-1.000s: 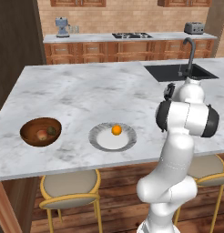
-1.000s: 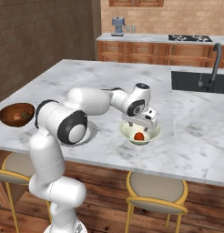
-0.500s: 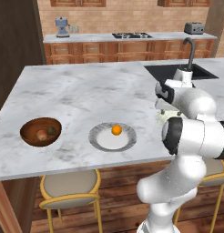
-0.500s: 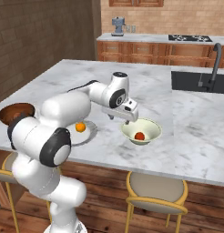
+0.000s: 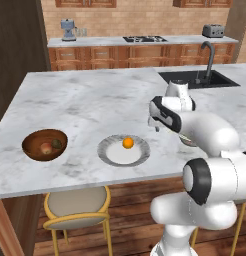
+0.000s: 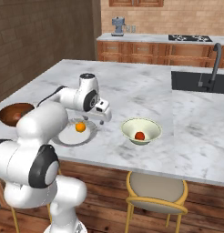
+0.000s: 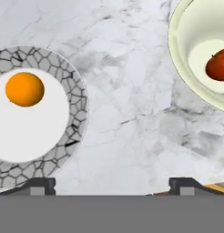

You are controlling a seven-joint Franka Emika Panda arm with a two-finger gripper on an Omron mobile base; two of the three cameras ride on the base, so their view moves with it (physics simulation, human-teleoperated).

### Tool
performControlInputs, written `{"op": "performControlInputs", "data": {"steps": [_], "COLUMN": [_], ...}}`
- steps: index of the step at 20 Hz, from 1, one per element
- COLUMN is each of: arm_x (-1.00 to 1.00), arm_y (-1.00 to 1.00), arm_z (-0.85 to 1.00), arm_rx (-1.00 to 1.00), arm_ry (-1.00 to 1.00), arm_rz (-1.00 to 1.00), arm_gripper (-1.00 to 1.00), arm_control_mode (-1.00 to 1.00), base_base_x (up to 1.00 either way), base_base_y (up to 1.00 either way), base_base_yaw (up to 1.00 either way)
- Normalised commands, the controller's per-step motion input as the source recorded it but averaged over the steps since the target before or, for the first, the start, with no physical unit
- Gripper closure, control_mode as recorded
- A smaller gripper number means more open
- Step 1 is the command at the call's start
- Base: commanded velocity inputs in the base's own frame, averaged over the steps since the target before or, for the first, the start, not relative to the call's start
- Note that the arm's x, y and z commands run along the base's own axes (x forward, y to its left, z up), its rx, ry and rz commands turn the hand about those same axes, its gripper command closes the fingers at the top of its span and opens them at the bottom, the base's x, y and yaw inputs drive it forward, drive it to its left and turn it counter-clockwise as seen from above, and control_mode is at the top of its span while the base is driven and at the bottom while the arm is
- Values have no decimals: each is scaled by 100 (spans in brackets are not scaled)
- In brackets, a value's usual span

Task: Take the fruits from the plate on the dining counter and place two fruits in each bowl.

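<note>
On my dining counter the grey-rimmed plate holds one bright orange fruit. The pale bowl beside it carries a red fruit. The brown bowl cradles a peach fruit and a green fruit.

No text, label, brand, number or sign could be read anywhere in the three views, neither on the robot nor on the kitchen fittings.
</note>
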Motion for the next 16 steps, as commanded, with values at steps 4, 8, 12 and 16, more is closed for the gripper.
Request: {"op": "performControlInputs", "data": {"steps": [4,8,12,16], "arm_x": [12,67,82,78], "arm_y": [100,97,75,10], "arm_z": [0,-6,-31,-54], "arm_rx": [-3,0,0,5], "arm_ry": [0,8,14,3], "arm_rz": [7,10,8,2], "arm_gripper": [-100,-100,-100,-100], "arm_control_mode": [-100,-100,-100,-100], "base_base_x": [0,0,0,0], "base_base_y": [0,0,0,0], "base_base_yaw": [0,0,0,0]}}
